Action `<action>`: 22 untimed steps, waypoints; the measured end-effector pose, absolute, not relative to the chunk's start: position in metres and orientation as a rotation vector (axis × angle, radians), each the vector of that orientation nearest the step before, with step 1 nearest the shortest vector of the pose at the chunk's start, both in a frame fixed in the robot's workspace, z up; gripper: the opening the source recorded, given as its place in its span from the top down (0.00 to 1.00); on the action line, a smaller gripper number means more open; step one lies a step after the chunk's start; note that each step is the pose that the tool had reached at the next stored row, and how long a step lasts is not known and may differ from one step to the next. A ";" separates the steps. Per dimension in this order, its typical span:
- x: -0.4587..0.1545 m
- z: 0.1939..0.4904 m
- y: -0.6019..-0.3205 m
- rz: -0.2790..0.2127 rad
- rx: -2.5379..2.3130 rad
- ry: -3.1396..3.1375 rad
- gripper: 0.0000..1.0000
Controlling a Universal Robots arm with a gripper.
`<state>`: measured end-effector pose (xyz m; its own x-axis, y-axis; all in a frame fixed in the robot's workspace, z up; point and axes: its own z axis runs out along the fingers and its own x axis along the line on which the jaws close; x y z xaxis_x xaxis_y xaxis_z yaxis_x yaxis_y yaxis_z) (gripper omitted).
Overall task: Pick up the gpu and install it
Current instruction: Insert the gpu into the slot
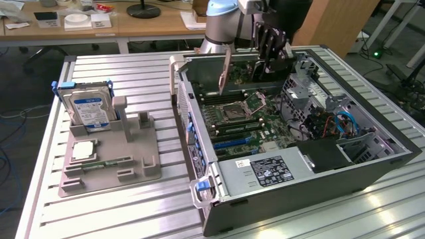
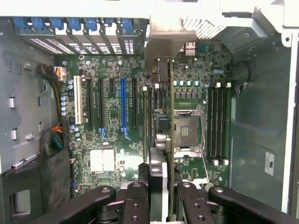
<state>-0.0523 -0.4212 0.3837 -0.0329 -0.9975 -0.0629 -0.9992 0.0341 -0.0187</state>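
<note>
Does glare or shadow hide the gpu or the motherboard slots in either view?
Exterior view: light glares off the slatted table beside the computer case, but the gpu is evenly lit. Wrist view: the case's metal frame is washed out white, the motherboard is evenly lit, and the gpu, edge-on in the gripper, looks partly shaded.

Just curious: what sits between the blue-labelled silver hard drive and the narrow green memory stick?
A flat square silver chip on the grey tray, seen in the exterior view.

Arm extended downward, wrist vertical, end effector pinched onto gpu
</note>
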 end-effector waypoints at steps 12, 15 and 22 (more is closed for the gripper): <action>-0.052 0.373 -0.441 0.041 -2.134 2.221 0.72; -0.052 0.370 -0.449 0.041 -2.134 2.221 0.72; -0.053 0.361 -0.456 0.039 -2.135 2.222 0.72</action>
<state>-0.0533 -0.4563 0.3614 -0.0393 -0.9974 -0.0607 -0.9989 0.0408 -0.0235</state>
